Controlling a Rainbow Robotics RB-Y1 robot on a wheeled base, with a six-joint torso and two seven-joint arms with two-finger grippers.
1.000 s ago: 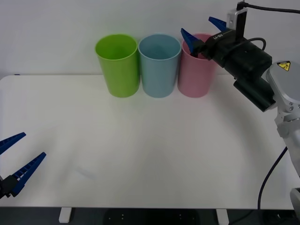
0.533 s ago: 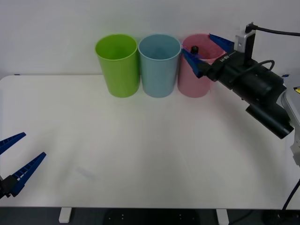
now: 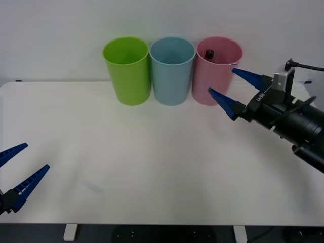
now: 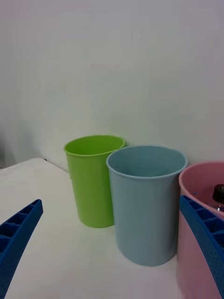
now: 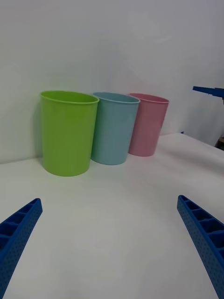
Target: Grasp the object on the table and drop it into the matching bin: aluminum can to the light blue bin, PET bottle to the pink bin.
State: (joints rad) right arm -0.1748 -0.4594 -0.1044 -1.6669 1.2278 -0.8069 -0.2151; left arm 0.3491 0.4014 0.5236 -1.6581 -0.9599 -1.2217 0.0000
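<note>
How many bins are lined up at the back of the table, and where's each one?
3, in a row at the table's far edge: the lime green bin on the left, the light blue bin in the middle, the pink bin on the right.

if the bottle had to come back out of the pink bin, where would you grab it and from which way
Probably by its black cap, coming straight down through the bin's open mouth. The PET bottle sits inside the pink bin with just its capped top visible near the rim, and the tall wall blocks any approach from the side. The right gripper, open beside the bin, would have to move over the mouth first.
</note>
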